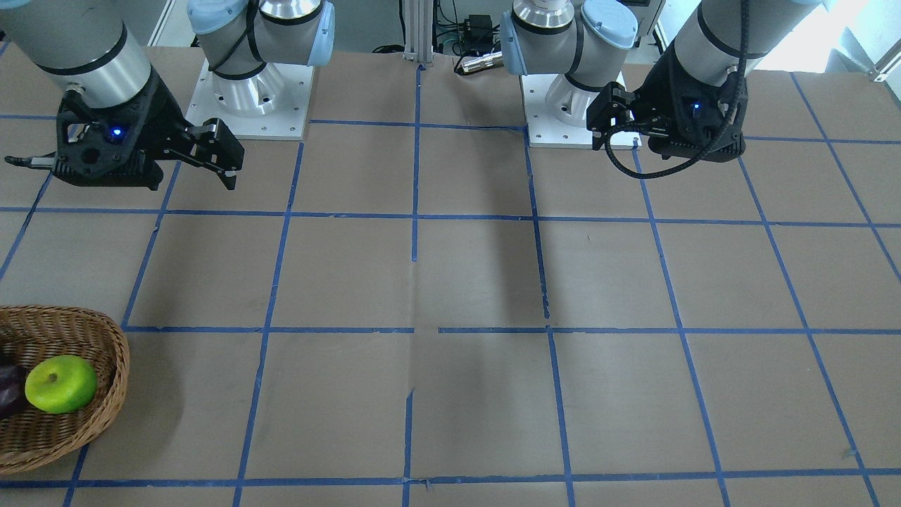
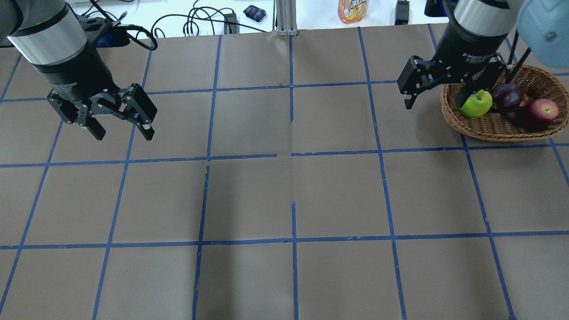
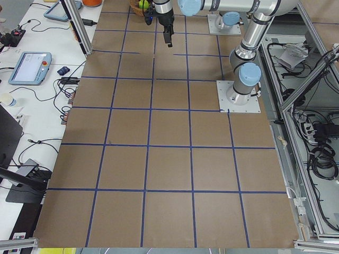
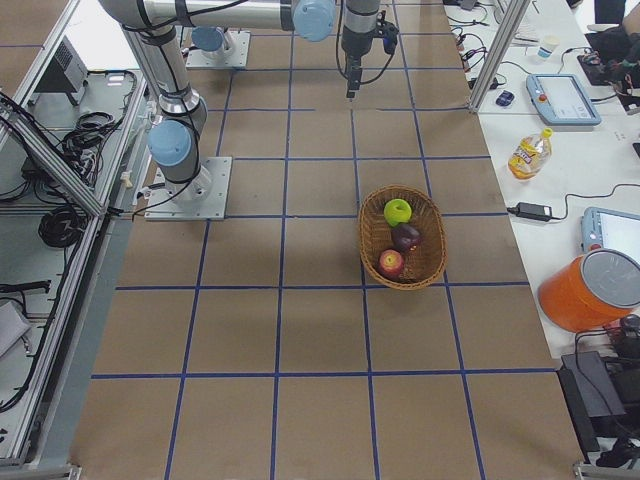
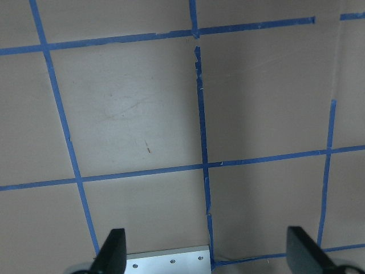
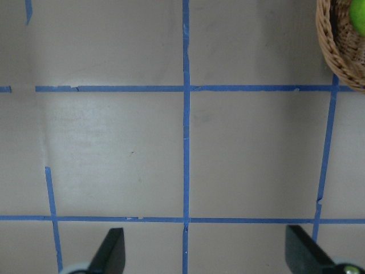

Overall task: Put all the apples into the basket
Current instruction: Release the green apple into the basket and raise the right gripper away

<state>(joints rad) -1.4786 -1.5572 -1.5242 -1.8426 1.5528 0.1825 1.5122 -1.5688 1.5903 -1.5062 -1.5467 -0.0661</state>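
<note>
In the front-facing view, the basket [image 1: 105,422] is sitting toward the bench's operator-side edge on the robot's right, holding the green apple [image 1: 62,384] with the purple apple [image 1: 8,398] touching it. The right gripper [image 1: 222,158] and left gripper [image 1: 616,134] are hanging above the bench near the robot's edge.

From overhead, the left gripper [image 2: 123,132] is hovering with its fingers spread and nothing in them. The right gripper [image 2: 435,103] is likewise released and is hanging just beside the basket [image 2: 489,133]. The green apple [image 2: 478,104], purple apple [image 2: 509,95] and red apple [image 2: 540,112] are lying in a row inside.

The left-end view is showing the left gripper, with the basket far off beyond it.

From the right end, the basket [image 4: 437,262] is holding the green apple [image 4: 398,211], purple apple [image 4: 406,237] and red apple [image 4: 391,263].

The left wrist view is showing the left gripper [image 5: 208,254] spread over bare bench.

The right wrist view is showing the right gripper [image 6: 202,254] spread, with the basket [image 6: 336,51] at the upper right corner.
</note>
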